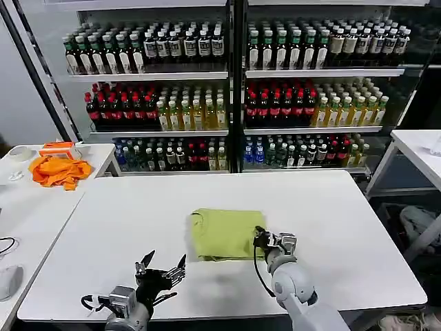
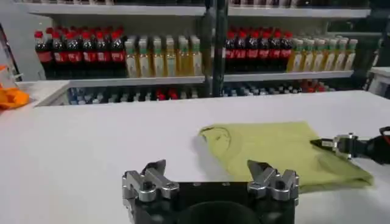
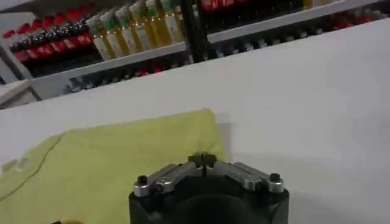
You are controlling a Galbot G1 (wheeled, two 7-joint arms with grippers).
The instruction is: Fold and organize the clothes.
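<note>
One yellow-green T-shirt point(image 1: 226, 233) lies folded in a neat square mid-worktop point(image 1: 344, 227). Right claw point(image 1: 261, 239) is pinched tight on the shirt's right edge. Left claw point(image 1: 160, 267) waits spread apart, nearer the front. Folding looks nearly done; next comes tidying or moving it.

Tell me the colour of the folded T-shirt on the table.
Plain yellow-green T-shirt; clearest in the head view.

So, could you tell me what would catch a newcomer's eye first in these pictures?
Probably the folded yellow-green T-shirt lying mid-way across the white table, with the right gripper, fingers shut, at its right edge. Behind, shelves of bottled drinks fill the background, and an orange cloth sits on a side table to the left. The left gripper hangs open near the table's front edge.
</note>
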